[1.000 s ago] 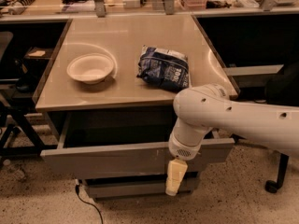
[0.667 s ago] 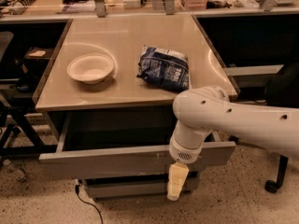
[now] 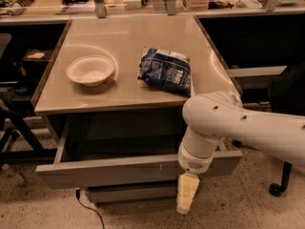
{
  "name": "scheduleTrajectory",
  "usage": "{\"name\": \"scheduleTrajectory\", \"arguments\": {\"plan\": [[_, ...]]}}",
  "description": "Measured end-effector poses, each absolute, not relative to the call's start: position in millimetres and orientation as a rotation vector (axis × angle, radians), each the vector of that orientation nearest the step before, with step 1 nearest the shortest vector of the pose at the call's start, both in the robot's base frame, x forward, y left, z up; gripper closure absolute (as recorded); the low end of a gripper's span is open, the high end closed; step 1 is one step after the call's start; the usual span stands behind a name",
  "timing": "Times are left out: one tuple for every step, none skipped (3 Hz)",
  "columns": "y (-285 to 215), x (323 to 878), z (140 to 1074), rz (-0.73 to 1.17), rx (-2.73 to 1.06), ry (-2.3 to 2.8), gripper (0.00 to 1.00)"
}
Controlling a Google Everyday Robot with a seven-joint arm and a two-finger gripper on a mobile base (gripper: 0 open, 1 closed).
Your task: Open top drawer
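A: Where is the top drawer [image 3: 119,168]?

B: Under the table [image 3: 143,37], and it stands pulled out. Its grey front sits well forward of the table's edge, and the dark inside shows between the two. The left side wall runs back under the tabletop.

A: And the gripper [image 3: 187,194]?

B: It hangs pale and pointing down from the white arm [image 3: 238,123], at the right part of the drawer front. The round wrist covers the front there. The gripper itself reaches past the front's lower edge, towards the floor.

A: Is it open? Does it hold the drawer?

B: I cannot tell. It shows as one pale block, and whether it has hold of anything, or even touches the front, is hidden by the wrist.

A: What lies on the table?

B: A white bowl [image 3: 90,70] on the left, upright. A dark blue bag [image 3: 166,71] lies to its right, apart from it, near the right front corner. The arm's thick elbow rises just in front of the bag.

A: Anything below the drawer?

B: A narrower grey drawer [image 3: 128,192], closed as far as I can see, just left of the gripper. A black cable [image 3: 88,206] trails on the speckled floor at its left end.

A: Any marks on the top drawer?

B: A few small pale scuffs on the front, right of centre, just left of the wrist.
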State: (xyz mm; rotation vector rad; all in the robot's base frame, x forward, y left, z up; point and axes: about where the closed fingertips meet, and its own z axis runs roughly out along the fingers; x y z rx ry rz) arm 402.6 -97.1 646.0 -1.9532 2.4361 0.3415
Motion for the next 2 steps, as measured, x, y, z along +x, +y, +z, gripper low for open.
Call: {"name": "scheduleTrajectory", "arguments": {"plan": [[-138.2, 336.2, 668.1, 0.39, -1.956, 2.49, 0.0], [-139.4, 334.8, 669.1, 0.389, -1.958, 2.489, 0.0]]}}
